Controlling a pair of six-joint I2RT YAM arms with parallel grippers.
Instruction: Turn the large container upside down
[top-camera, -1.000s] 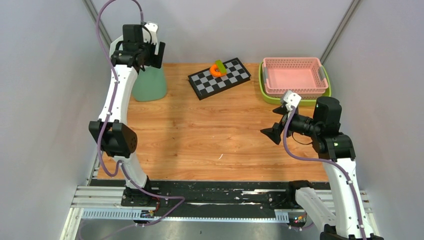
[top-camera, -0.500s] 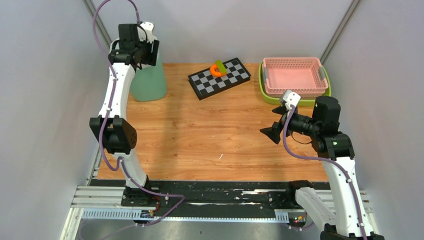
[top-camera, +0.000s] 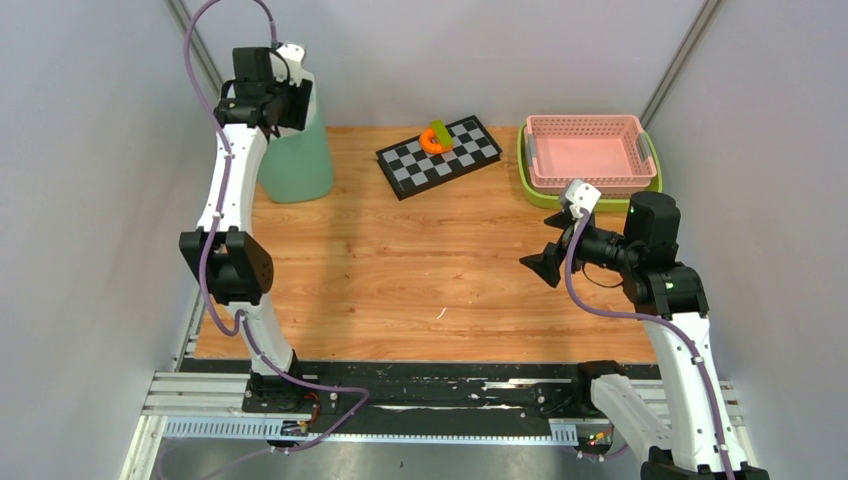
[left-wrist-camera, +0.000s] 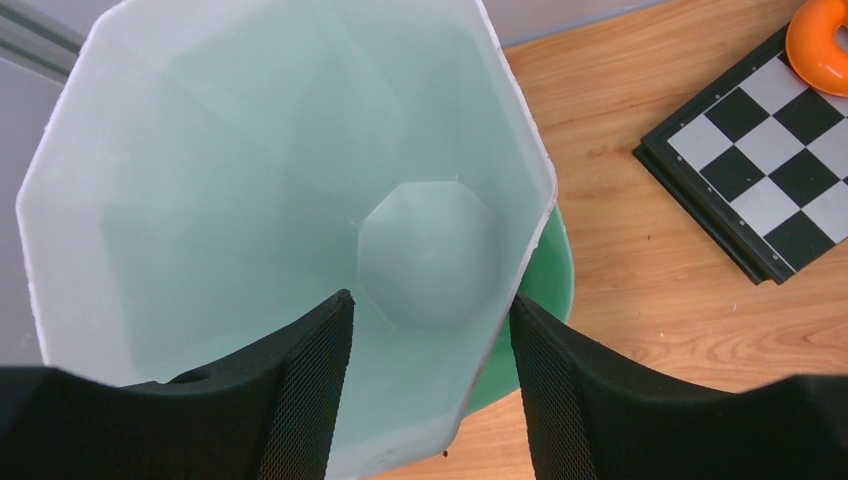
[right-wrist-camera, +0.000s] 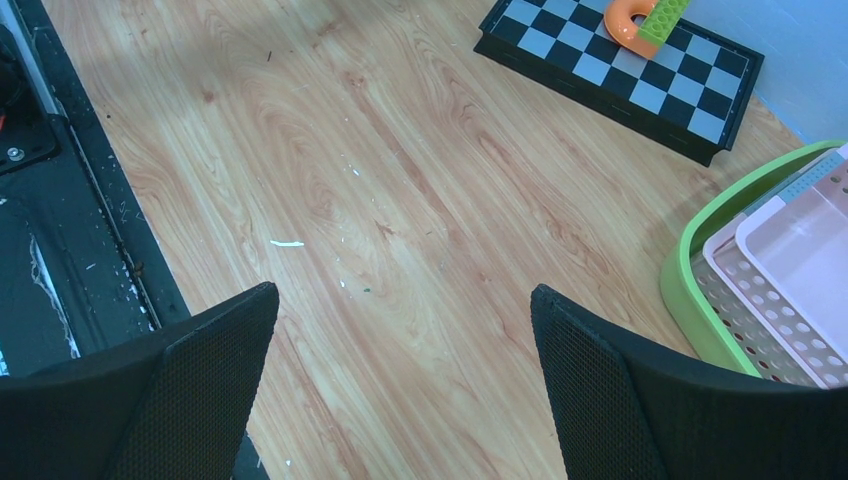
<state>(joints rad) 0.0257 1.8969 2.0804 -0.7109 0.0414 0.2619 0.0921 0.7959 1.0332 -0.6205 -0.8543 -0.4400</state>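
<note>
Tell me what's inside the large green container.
Nothing shows inside the large green container: only bare walls down to its octagonal floor. The left gripper covers the near part of the inside, so that part cannot be checked.

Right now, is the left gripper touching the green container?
Cannot tell. Left wrist view: the left gripper straddles the wall of the green container, but neither contact nor gap shows plainly.

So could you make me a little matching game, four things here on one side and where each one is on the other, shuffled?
1. large container
2. orange ring
3. pink basket
4. right gripper

A. in the green tray
B. on the checkerboard
C. under the left gripper
D. open over bare table

Pairs: 1-C, 2-B, 3-A, 4-D
</note>
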